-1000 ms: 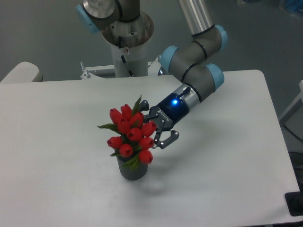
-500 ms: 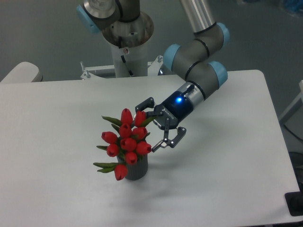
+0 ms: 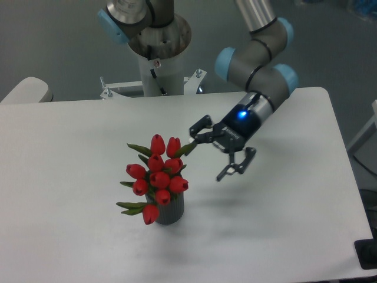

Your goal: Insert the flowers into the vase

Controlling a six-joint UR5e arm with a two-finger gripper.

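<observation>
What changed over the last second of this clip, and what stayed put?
The tool let go of the flowers and backed away to the right and slightly up; its fingers now stand open, clear of the bunch. The flowers dropped deeper into the vase and spread, one head drooping over the left rim. The vase itself stayed where it was on the table.

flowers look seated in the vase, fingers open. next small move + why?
Probably retreat the gripper a little further up and to the right. The flowers stand in the vase on their own, and the open fingers hold nothing, though one sits close to a leaf tip. Backing off avoids snagging the bunch.
</observation>
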